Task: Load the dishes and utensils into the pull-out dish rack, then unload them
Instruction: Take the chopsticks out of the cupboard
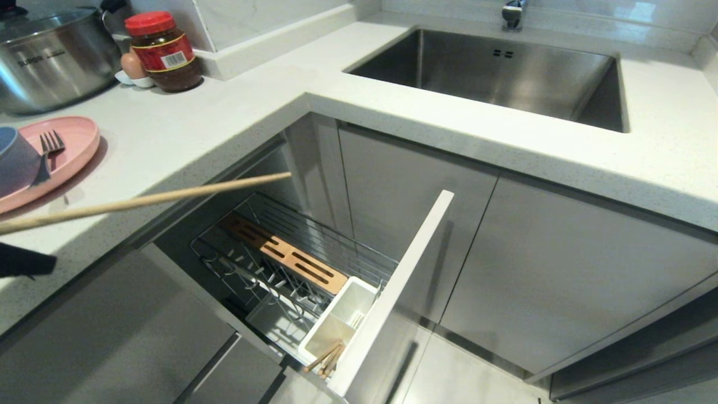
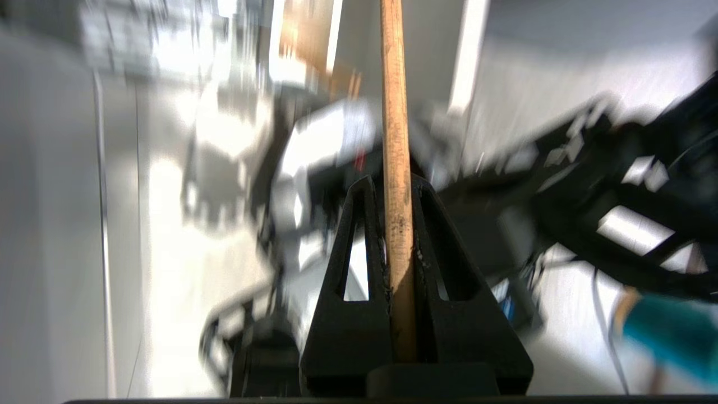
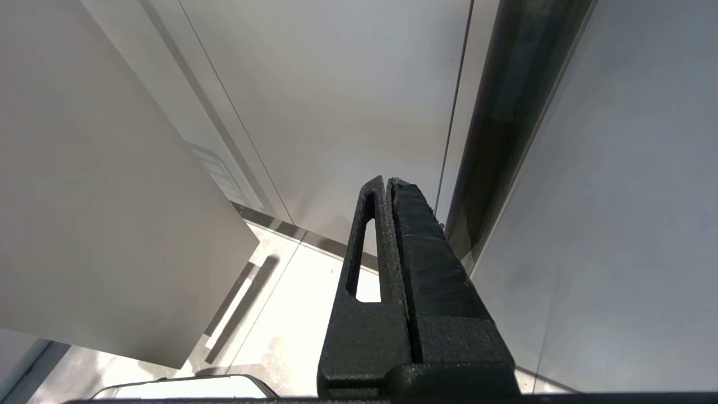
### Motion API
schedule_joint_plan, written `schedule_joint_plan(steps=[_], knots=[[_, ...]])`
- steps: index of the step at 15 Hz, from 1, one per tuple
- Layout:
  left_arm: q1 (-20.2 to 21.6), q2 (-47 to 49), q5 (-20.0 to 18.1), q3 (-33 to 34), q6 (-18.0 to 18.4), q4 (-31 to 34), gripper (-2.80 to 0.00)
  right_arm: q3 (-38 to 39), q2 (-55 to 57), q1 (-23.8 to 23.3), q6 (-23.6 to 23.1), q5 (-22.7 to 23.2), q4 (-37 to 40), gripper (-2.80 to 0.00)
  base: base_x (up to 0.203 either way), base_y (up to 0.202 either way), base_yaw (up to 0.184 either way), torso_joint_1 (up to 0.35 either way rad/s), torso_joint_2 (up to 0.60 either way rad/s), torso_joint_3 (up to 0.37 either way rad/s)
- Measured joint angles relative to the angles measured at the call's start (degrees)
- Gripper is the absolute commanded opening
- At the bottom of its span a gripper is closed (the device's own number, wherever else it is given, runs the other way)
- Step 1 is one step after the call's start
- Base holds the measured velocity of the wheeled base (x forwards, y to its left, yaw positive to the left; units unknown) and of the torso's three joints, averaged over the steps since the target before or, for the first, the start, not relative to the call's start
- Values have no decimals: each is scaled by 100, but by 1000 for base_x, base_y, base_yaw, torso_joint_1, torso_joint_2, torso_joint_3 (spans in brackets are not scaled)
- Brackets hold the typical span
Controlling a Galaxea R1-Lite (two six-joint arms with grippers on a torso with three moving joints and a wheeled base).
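My left gripper (image 2: 395, 185) is shut on one light wooden chopstick (image 2: 396, 140). In the head view that chopstick (image 1: 151, 199) reaches from the left edge out over the counter edge, above the pull-out dish rack (image 1: 314, 247). The rack stands pulled out, with its slotted wooden board (image 1: 291, 261) and white front panel (image 1: 404, 280). More chopstick ends (image 1: 325, 359) lean in the near white cup (image 1: 342, 320). On the counter at the left the pink plate (image 1: 76, 143) carries the blue bowl (image 1: 14, 160) and a silver fork (image 1: 49, 147). My right gripper (image 3: 386, 180) hangs shut and empty beside cabinet fronts.
A lidded steel pot (image 1: 50, 56), a red-lidded jar (image 1: 165, 50) and an egg (image 1: 133, 65) stand at the back left of the counter. The steel sink (image 1: 493, 73) with its tap (image 1: 513, 14) lies at the back right. Grey cabinet doors flank the rack.
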Motion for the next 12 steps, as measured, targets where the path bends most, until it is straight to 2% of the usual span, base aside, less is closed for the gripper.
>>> schedule_joint_plan(steps=[2,5,8,12], knots=[[255,-346,-5,-8,4,-417,-280,0,0,0,0,0,1,-280,0,0,0,0,0,0],[1032,-777,-3,-10,9,-923,-280,0,0,0,-1,0,-1,-280,0,0,0,0,0,0],[2308,-1075,56,-15,6,-1190,-280,0,0,2,0,2,0,-280,0,0,0,0,0,0],[4380,-1232,247,217,-47,-1371,-280,0,0,0,-1,0,-1,-280,0,0,0,0,0,0]])
